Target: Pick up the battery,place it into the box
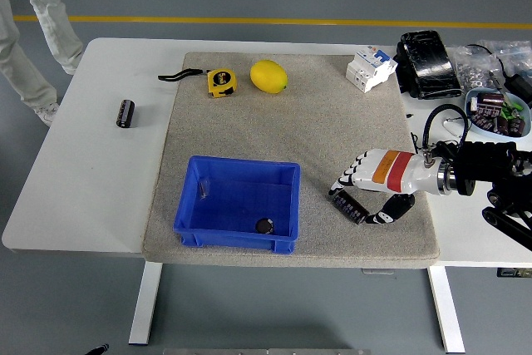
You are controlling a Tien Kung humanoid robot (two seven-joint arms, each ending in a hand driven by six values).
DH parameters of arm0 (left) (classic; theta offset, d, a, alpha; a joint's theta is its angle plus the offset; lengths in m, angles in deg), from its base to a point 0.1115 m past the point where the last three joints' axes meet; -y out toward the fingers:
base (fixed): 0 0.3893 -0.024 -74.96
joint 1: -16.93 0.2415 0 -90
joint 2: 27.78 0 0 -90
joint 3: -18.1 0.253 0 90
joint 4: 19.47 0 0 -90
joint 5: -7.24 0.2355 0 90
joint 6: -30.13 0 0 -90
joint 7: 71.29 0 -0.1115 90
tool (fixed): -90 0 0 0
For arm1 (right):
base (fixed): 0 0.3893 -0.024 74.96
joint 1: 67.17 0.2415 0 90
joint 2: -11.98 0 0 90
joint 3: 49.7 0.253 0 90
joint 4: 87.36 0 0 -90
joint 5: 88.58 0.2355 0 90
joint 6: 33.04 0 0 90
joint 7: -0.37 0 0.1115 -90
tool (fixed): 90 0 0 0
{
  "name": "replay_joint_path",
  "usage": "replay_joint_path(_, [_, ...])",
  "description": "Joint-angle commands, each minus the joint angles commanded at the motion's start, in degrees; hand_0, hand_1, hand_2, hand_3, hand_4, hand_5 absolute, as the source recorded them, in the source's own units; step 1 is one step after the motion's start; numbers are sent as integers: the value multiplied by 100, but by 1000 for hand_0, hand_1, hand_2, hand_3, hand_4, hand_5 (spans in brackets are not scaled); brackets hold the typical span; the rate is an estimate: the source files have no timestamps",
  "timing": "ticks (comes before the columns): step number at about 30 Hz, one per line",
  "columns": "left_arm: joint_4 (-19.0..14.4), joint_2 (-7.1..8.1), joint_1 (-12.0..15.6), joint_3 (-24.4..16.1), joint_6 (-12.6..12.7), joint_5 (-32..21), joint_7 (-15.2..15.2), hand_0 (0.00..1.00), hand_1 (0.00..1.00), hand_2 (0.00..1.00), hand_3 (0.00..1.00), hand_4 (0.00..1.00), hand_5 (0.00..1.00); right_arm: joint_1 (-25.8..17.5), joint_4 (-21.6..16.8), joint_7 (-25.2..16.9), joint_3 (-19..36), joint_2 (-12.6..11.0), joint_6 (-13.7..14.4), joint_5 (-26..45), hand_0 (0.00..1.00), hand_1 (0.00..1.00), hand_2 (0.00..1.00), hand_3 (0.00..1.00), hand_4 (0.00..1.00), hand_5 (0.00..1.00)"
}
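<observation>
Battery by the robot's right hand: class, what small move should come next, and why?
Probably closing the fingers. The right hand sits over the battery on the mat, fingers and thumb either side, grip not clearly closed; the blue box waits to its left.
</observation>
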Motion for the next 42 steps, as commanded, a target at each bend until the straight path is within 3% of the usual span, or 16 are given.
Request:
replay_joint_path(13, [2,-13,-3,0,1,-7,3,704,789,813,633,725,598,-60,5,-15,-49,92,46,33,712,690,760,823,814,131])
replay_joint_path(14, [1,-13,-3,8,1,-17,4,713,792,813,633,725,596,-62,14,-22,-57,92,66,36,612,581,668,740,737,90])
replay_joint_path(19, [-1,-17,-3,32,2,-50,7,713,792,813,633,725,596,-67,80,-48,-66,101,172,7,612,581,668,740,737,90])
replay_joint_path(20, [-1,-17,-4,43,2,-64,9,719,793,813,633,724,594,-68,101,-52,-66,103,186,6,550,503,552,599,484,2])
replay_joint_path(34, [-9,-15,0,66,-6,-88,-2,720,794,813,635,725,596,-45,98,-68,67,90,189,46,535,481,523,546,449,2])
replay_joint_path(42, [-19,-2,31,60,-15,-62,-21,720,794,812,635,726,597,22,-60,-57,421,41,144,70,535,478,520,540,445,2])
